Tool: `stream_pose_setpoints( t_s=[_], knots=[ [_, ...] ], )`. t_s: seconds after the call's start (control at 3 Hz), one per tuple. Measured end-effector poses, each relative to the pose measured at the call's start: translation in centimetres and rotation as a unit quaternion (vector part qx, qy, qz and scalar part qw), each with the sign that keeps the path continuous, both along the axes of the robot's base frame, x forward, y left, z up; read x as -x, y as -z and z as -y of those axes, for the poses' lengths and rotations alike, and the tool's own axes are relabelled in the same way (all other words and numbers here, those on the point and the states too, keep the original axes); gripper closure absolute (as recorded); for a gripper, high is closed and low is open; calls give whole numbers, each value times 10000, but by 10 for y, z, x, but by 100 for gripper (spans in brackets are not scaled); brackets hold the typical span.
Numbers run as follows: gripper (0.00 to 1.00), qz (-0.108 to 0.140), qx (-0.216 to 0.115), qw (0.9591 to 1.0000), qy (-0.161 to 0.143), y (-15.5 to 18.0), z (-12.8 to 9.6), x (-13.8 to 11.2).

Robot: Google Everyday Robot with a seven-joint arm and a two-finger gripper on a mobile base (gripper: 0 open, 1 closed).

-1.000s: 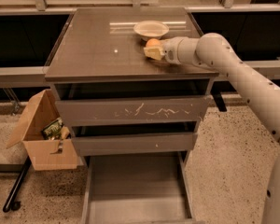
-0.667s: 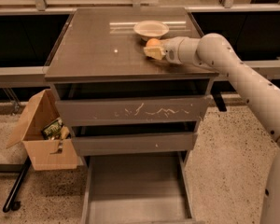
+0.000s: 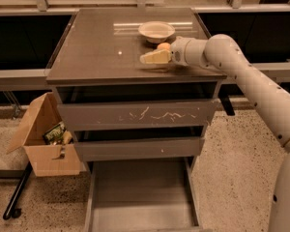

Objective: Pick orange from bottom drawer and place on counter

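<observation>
The orange (image 3: 163, 46) rests on the glossy counter (image 3: 96, 47), just in front of the cream bowl (image 3: 156, 31). My gripper (image 3: 153, 52) reaches in from the right, low over the counter and right at the orange. Its near finger (image 3: 154, 57) stands a little off the fruit on the camera side, so the gripper is open. The far finger is hidden. The bottom drawer (image 3: 140, 197) is pulled out below, and its grey floor is bare.
The two upper drawers, one with a white-scratched front (image 3: 135, 115), are pushed in. An open cardboard box (image 3: 46, 139) with packets stands on the floor to the left of the cabinet. My arm (image 3: 251, 81) crosses the right side.
The near finger has come away toward the camera, and the orange now shows beside it on the counter. The arm has barely moved.
</observation>
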State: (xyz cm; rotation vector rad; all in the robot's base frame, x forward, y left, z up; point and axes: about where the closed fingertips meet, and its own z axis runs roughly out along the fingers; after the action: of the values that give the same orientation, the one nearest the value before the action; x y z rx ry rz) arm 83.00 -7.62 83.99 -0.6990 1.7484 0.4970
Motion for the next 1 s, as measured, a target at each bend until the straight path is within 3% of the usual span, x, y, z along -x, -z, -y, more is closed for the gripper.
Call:
stream_pose_setpoints(
  t_s=[0.67,1.0],
  knots=[
    [0,164,-15,9998,-82,-10,1,6],
    [0,508,41,9987,1,-35,16,29]
  ],
)
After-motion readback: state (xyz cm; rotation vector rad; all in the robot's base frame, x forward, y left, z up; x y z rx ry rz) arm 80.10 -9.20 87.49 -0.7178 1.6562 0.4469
